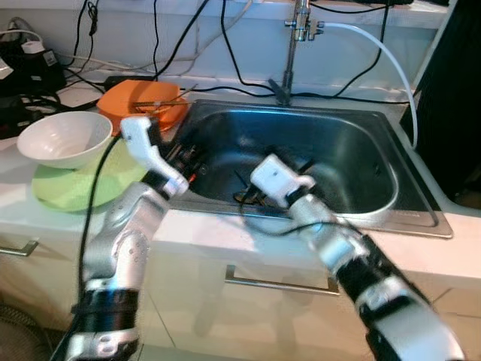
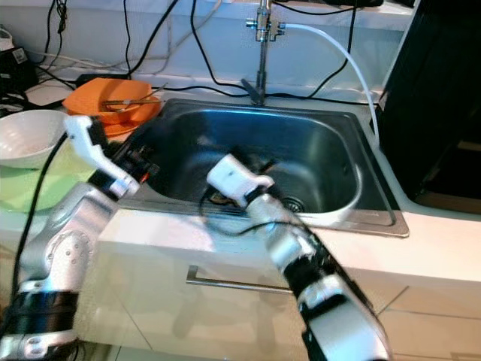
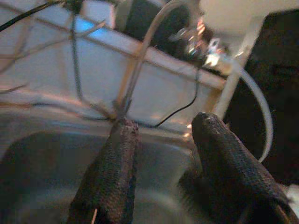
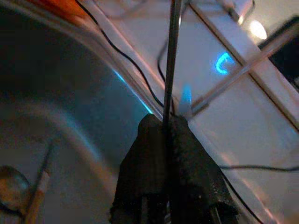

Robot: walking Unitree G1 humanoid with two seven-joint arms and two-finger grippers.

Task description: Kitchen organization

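No readable text, labels, brands or numbers anywhere. Blue glowing mark on the white wall in the right wrist view, at about 1 o'clock from the fingers, is curved like a "C" but too blurred to read as a sign. Nothing printed visible on the sink or the bowls.

A white kitchen counter runs along a pale wall draped with black cables. Below are white drawers with 2 metal handles. A dark, blurred shape, possibly an appliance, stands at right.
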